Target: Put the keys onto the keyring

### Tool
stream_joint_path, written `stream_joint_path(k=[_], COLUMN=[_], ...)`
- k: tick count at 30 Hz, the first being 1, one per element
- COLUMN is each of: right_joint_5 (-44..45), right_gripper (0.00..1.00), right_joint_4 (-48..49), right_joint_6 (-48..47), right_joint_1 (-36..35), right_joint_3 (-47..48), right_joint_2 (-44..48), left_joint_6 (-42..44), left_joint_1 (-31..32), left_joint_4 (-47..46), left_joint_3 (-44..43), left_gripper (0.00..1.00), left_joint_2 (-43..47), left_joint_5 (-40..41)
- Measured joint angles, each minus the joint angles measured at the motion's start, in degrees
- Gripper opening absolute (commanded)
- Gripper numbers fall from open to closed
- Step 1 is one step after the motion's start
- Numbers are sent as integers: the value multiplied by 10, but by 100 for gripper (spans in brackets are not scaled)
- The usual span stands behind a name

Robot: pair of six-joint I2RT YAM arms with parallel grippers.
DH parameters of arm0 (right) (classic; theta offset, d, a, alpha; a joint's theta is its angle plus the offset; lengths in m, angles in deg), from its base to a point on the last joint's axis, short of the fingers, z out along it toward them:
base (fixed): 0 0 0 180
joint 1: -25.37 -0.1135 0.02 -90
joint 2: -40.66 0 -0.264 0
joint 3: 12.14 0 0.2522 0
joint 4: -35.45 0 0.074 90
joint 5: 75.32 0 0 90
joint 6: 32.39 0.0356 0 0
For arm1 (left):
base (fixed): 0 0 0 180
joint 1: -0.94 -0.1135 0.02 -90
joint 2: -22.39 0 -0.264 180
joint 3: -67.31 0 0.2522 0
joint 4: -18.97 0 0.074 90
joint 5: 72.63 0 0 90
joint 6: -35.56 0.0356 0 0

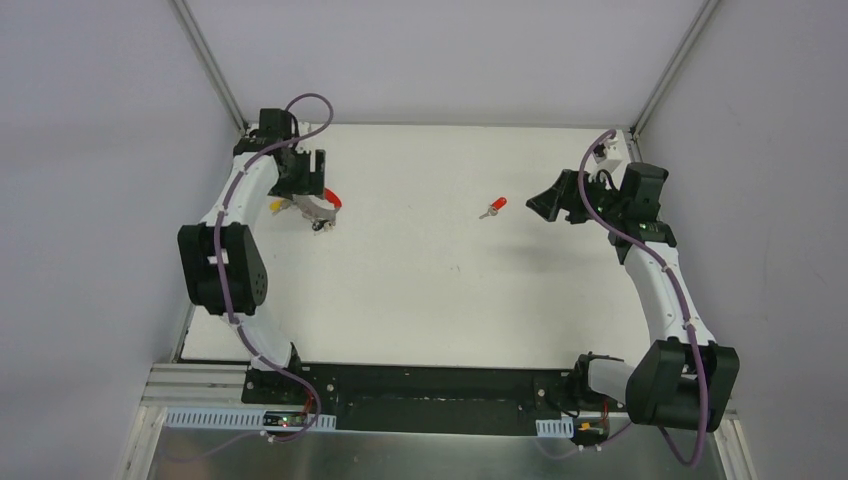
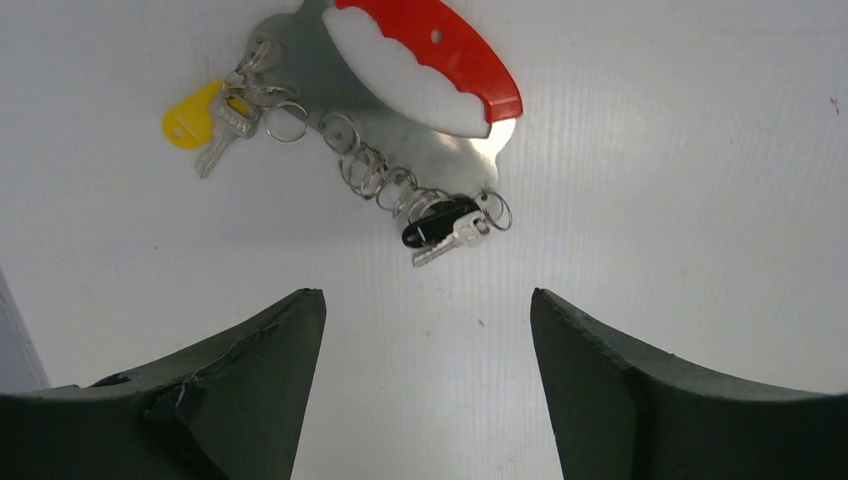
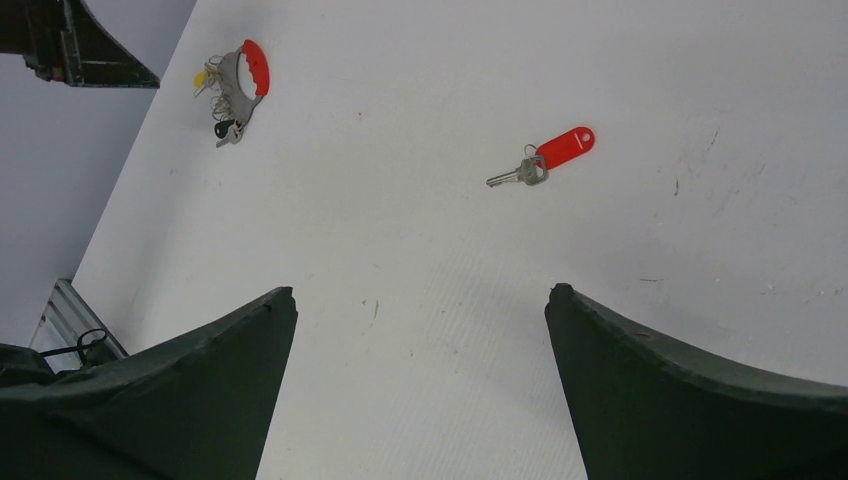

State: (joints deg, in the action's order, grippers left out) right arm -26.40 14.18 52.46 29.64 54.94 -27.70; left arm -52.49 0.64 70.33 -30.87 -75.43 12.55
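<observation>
The keyring lies flat at the table's far left, a thick red arc on a grey metal loop. A yellow-headed key and a black-headed key hang from small rings along its metal edge. My left gripper hovers just beside it, open, with only bare table between its fingers. A loose red-headed key lies alone near the table's far middle. My right gripper stands open a short way to the right of that key, holding nothing.
The white table ends at grey walls on the left, back and right. The left arm's links run along the left edge, and the right arm's links run along the right edge. A black base rail lies at the front.
</observation>
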Motion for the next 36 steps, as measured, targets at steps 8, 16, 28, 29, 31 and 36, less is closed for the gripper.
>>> stream_joint_path(k=[8, 16, 28, 29, 31, 36], right_joint_5=[-3, -11, -36, -38, -43, -49], right_gripper=[100, 100, 100, 100, 100, 98], right_joint_4=[-2, -4, -2, 0, 6, 13], right_joint_6=[-14, -17, -12, -11, -8, -1], right_joint_1=[1, 15, 35, 36, 39, 42], right_joint_3=[0, -3, -17, -17, -19, -28], right_joint_2=[0, 0, 0, 0, 1, 1], left_joint_6=[-38, -66, -94, -95, -98, -103], left_joint_1=[-38, -43, -89, -90, -90, -90], left_joint_4=[27, 35, 43, 43, 43, 42], left_joint_3=[-82, -124, -139, -139, -139, -139], left_gripper=[63, 55, 42, 41, 39, 29], left_joint_2=[-124, -189, -257, -259, -260, -262], left_joint_5=[-24, -43, -98, -101, -108, -123])
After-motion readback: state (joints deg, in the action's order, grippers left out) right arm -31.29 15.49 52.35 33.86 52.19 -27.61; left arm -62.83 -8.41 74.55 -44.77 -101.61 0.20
